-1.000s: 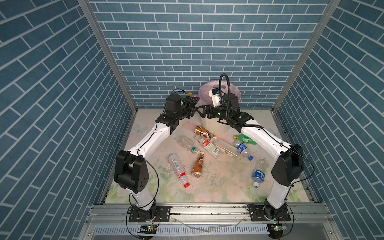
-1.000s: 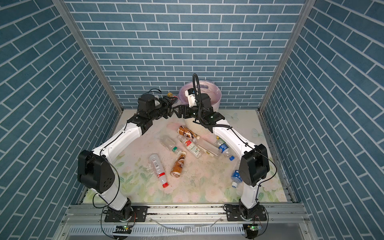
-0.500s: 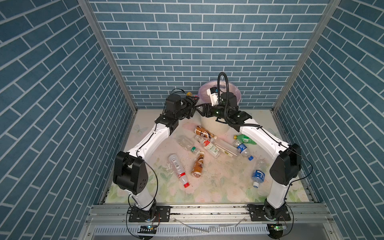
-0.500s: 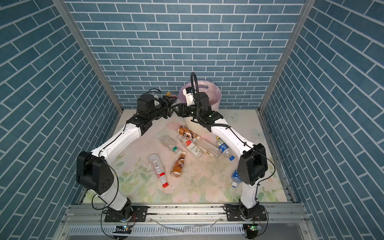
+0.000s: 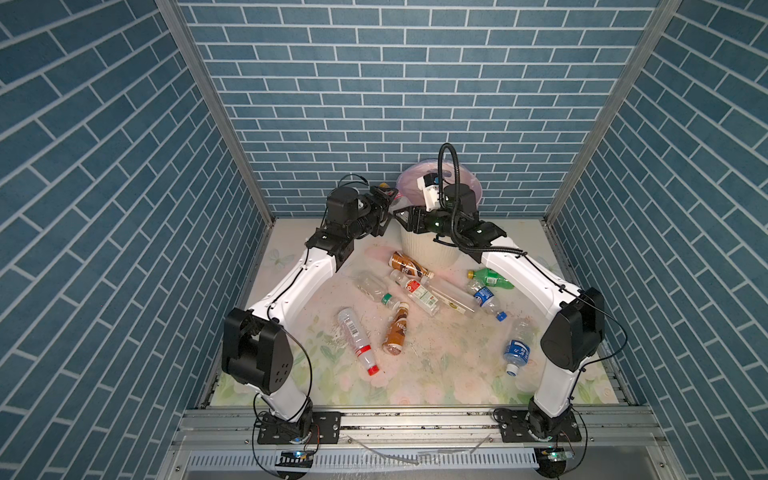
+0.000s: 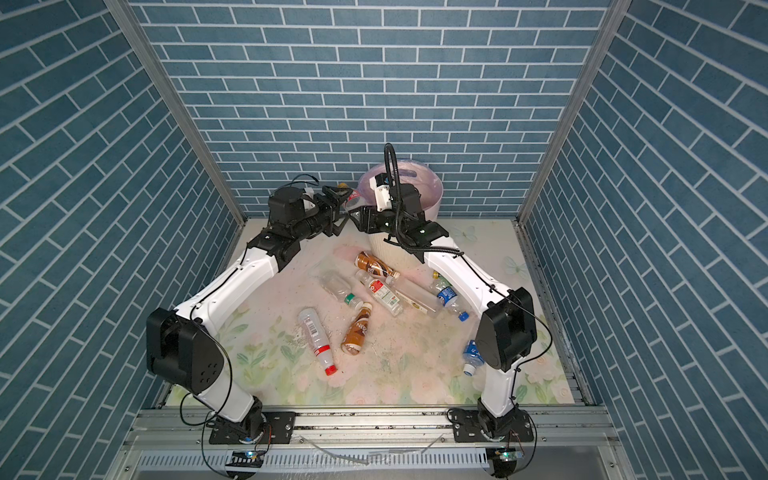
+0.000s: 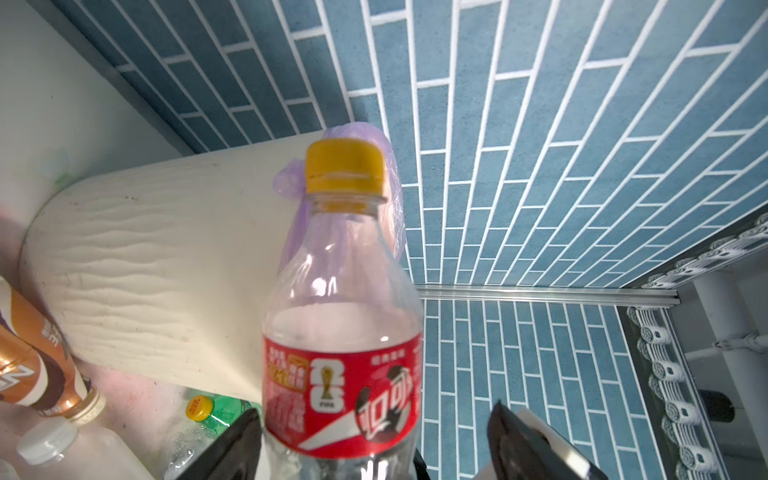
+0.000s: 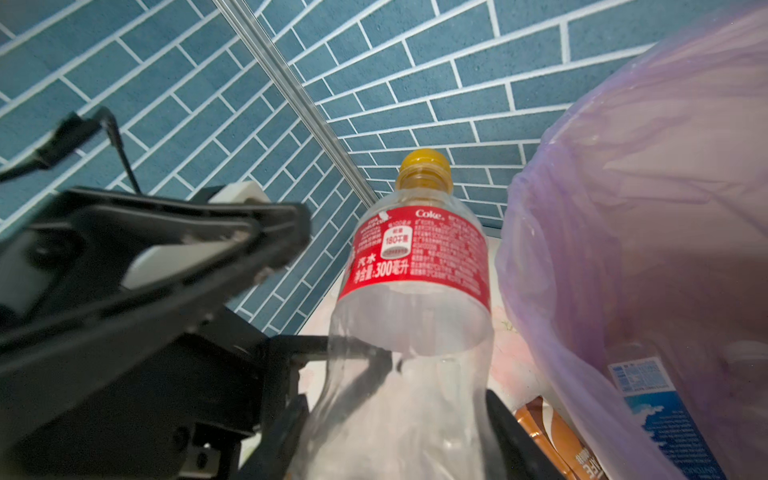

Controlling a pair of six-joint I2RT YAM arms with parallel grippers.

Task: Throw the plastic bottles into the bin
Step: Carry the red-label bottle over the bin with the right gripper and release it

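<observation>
We hold the cola bottle [image 8: 415, 257] clamped in our right gripper [image 8: 395, 419] beside the bin [image 7: 145, 249]; our left gripper [image 7: 374, 419] stands with jaws apart.

Legible markings on two bottles.
The red-labelled bottle [image 8: 415, 257] reads "Coke", "300" and "180", plus "FIFA" in the left wrist view; the brown bottle [image 5: 396, 332] shows "NES".
</observation>
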